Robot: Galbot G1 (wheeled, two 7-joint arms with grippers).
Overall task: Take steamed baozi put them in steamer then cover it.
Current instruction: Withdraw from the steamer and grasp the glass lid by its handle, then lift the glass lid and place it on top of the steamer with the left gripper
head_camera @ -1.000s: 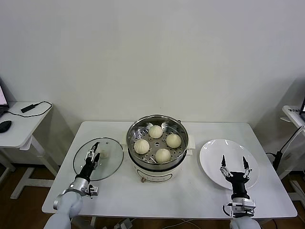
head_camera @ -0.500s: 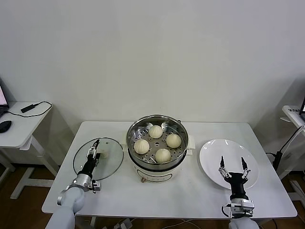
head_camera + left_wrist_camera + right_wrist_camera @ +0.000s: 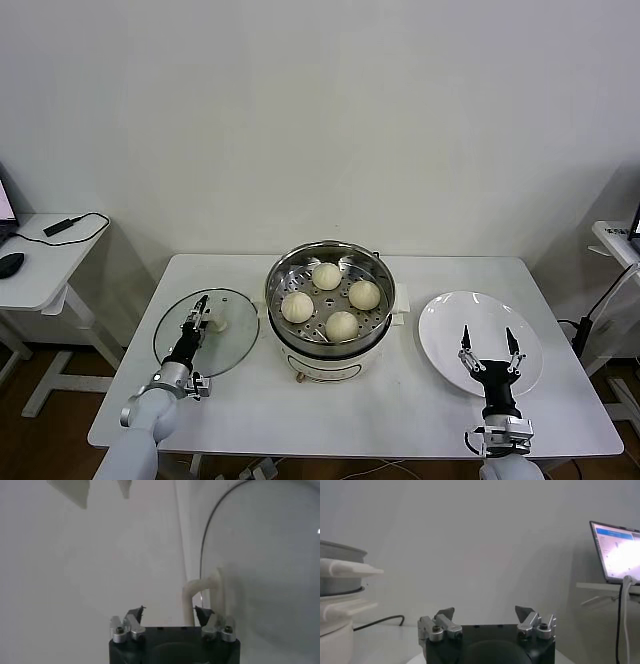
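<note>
— Nearest the front edge of the table (image 3: 400, 405)?

— Right gripper (image 3: 487, 342), parked over the near part of the white plate (image 3: 450, 318), fingers spread wide, nothing between them.

— And on the other side?

— Left gripper (image 3: 198, 312), reaching over the cover (image 3: 232, 300), tips pointed away from the body. Fingers parted with a clear gap in the left wrist view, not pressed together. White handle (image 3: 202, 586) just beyond one fingertip (image 3: 202, 612); touching or not, cannot tell.

— Position of the cover?

— Flat on the table, left of the steamer (image 3: 330, 362), rim just beside the pot's wall. Clear glass, metal edge, oblong handle at the centre.

— Farther in?

— Steamer in the middle of the table, uncovered, on its white base. Inside, on the perforated tray, all four steamed baozi: nearest one (image 3: 342, 325), left one (image 3: 297, 306), right one (image 3: 364, 294), far one (image 3: 327, 276). Close together in a ring, none stacked.

— Beyond that?

— Plain white wall. Off to the left, a small side desk (image 3: 45, 280) with a dark mouse (image 3: 10, 263) and a cable.
</note>
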